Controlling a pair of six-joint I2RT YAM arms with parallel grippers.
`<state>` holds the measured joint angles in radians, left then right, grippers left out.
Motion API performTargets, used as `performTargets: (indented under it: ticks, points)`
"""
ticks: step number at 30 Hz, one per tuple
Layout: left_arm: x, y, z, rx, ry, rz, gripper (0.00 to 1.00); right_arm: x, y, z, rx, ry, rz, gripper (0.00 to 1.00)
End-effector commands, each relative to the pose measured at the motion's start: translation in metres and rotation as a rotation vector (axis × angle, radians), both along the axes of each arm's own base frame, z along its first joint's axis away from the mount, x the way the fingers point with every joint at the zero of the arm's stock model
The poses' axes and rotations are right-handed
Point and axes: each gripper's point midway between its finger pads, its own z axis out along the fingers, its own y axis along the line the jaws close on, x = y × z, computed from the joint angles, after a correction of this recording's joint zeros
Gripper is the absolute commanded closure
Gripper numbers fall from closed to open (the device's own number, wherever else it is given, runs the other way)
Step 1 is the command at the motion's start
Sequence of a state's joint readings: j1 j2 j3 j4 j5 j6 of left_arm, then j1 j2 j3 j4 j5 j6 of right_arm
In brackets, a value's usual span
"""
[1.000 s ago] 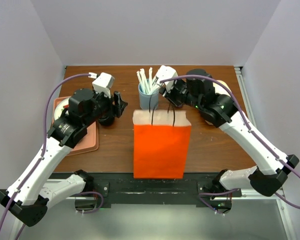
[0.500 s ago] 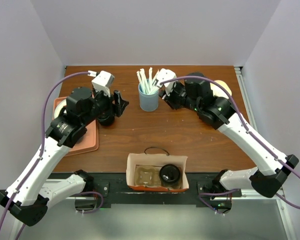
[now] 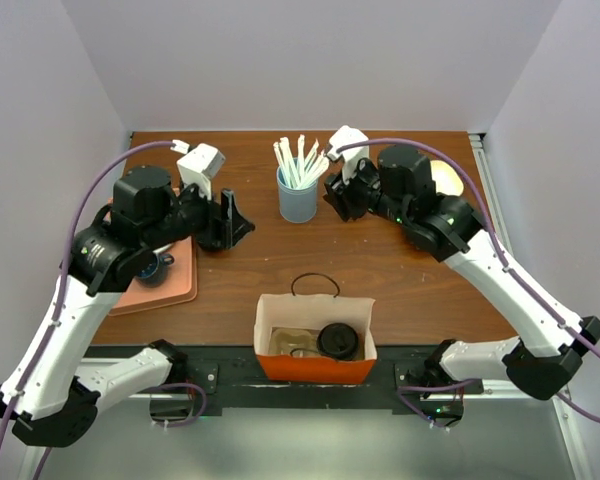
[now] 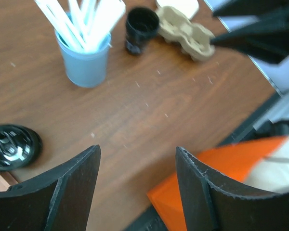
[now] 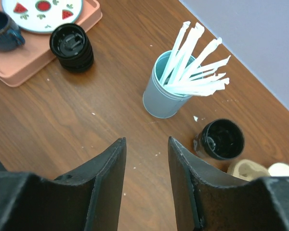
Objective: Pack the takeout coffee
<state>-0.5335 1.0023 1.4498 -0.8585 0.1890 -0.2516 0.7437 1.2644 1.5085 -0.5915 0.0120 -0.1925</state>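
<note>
Coffee (image 3: 338, 341) sits lid-up in the bag (image 3: 315, 368) at lower centre of the top view and looks packed; left hand (image 4: 137, 151) and right hand (image 5: 146, 140) are both released and empty, so lift the arms away high, clear of the straw cup (image 3: 297, 200) and bag handle (image 3: 315, 281).

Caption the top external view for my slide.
Takeout coffee sits inside the orange bag; left tool and right tool hover open and empty.
</note>
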Motion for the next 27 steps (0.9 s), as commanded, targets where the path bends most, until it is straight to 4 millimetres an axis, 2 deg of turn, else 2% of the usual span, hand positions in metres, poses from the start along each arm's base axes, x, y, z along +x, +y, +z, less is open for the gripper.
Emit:
performTargets:
  ticks: [1, 2, 3, 6, 9, 12, 16, 27]
  points:
    - [-0.063, -0.002, -0.020, -0.016, 0.285, -0.125, 0.32, -0.012, -0.011, 0.035, 0.147, 0.073, -0.093, 0.54]
    - [-0.077, 0.001, -0.025, -0.006, 0.354, -0.130, 0.32, -0.019, -0.010, 0.045, 0.203, 0.110, -0.102, 0.53]
    - [-0.087, -0.001, -0.020, -0.025, 0.381, -0.164, 0.32, -0.024, -0.012, 0.050, 0.224, 0.126, -0.103, 0.51]
    - [-0.118, -0.009, -0.014, -0.089, 0.505, -0.254, 0.32, -0.044, -0.016, 0.053, 0.274, 0.195, -0.089, 0.49]
    - [-0.127, -0.010, -0.003, -0.141, 0.523, -0.249, 0.27, -0.054, -0.021, 0.051, 0.285, 0.222, -0.091, 0.48]
    - [-0.128, -0.014, -0.004, -0.139, 0.542, -0.293, 0.27, -0.057, -0.025, 0.046, 0.281, 0.231, -0.101, 0.48]
    - [-0.123, -0.023, -0.014, -0.119, 0.586, -0.347, 0.33, -0.060, -0.032, 0.041, 0.277, 0.246, -0.133, 0.48]
    - [-0.112, -0.017, -0.049, -0.030, 0.619, -0.293, 0.34, -0.084, -0.048, 0.016, 0.352, 0.379, -0.220, 0.45]
